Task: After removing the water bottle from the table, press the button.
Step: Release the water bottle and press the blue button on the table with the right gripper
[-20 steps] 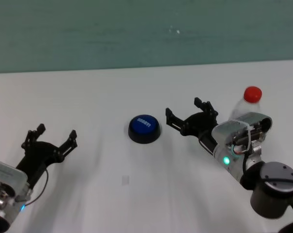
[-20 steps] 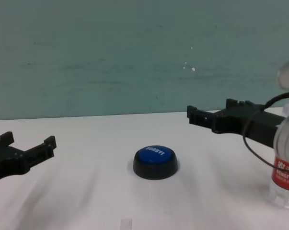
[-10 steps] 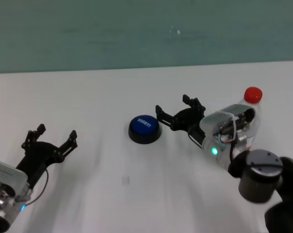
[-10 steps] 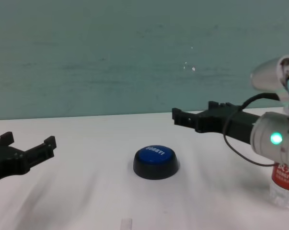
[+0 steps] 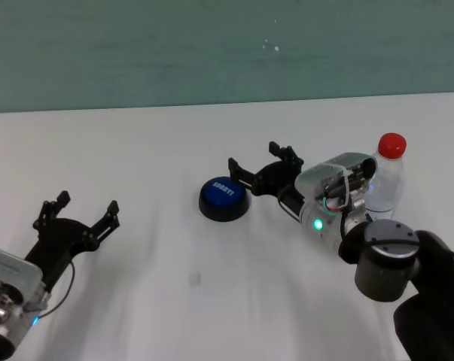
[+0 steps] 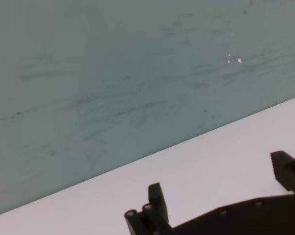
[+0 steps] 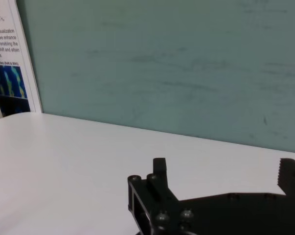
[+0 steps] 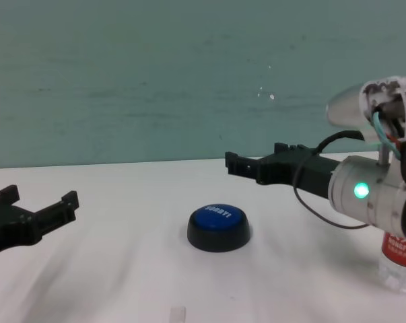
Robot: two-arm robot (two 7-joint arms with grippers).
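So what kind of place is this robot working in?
Probably a robotics lab or test room: a bare white table against a plain teal wall, a research-style poster beside it, and only test props laid out, a blue push button and a water bottle.

Lighting's pretty even and soft overhead, nothing harsh. The plain white table (image 5: 136, 150) looks bright and a bit washed out, with only faint smudgy shadows under the right claw (image 5: 258, 167) and left claw (image 5: 77, 211). Whole thing's slightly soft, and the wrist views blur the near claw parts.
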